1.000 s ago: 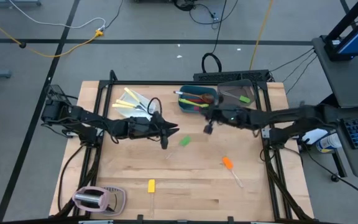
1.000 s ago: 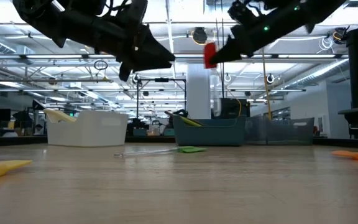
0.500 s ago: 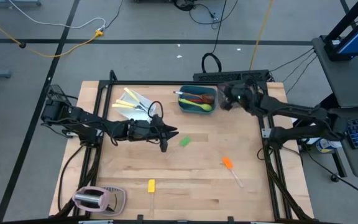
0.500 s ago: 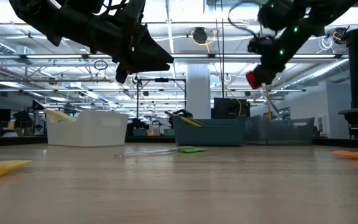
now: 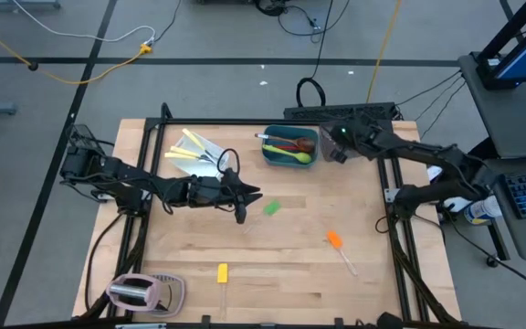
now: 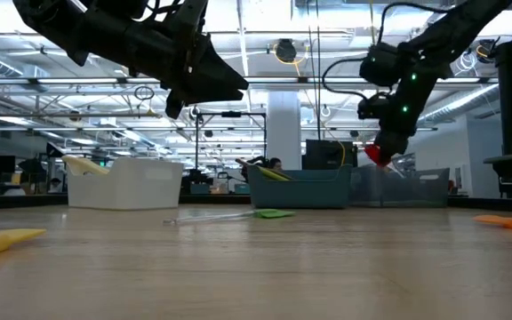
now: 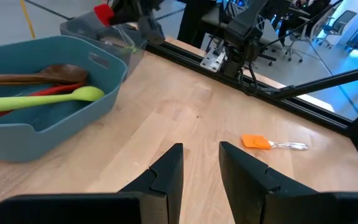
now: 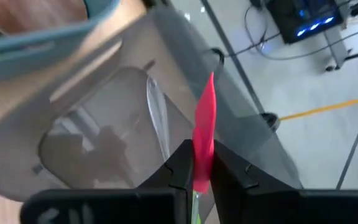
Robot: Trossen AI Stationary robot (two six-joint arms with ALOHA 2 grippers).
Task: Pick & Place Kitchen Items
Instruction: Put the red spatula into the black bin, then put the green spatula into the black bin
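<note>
Red spatula (image 8: 204, 124): clamped blade-down between the fingers of the right gripper (image 8: 199, 167), which were closed tight on its handle. It hung directly above the smoky-grey tub (image 8: 104, 124) at the far right of the table; in the low view the red blade (image 6: 376, 154) showed just under the gripper, above the tub's rim.

Right gripper (image 5: 334, 152): raised over the grey tub, beside the teal tub (image 5: 290, 147).

Teal tub, far middle of the table: held a wooden spoon (image 7: 36, 74), a green spoon (image 7: 42, 99) and a red utensil (image 7: 17, 106) lying lengthwise together.

White tub (image 6: 127, 187), far left: held yellow-handled utensils (image 5: 185, 146).

Green spatula (image 5: 270, 207): flat on the table, near the centre, just beside the left gripper.

Orange spatula (image 5: 335, 240): flat on the table, right of centre, clear handle trailing toward the near edge.

Yellow spatula (image 5: 222, 272): flat on the table, near the front edge.

Left gripper (image 5: 245, 196): hovering above the table's centre, fingers (image 7: 166, 174) partly apart with nothing between them.

Toaster (image 5: 135, 291): pinkish, at the near left corner of the wooden table (image 5: 281, 274).
</note>
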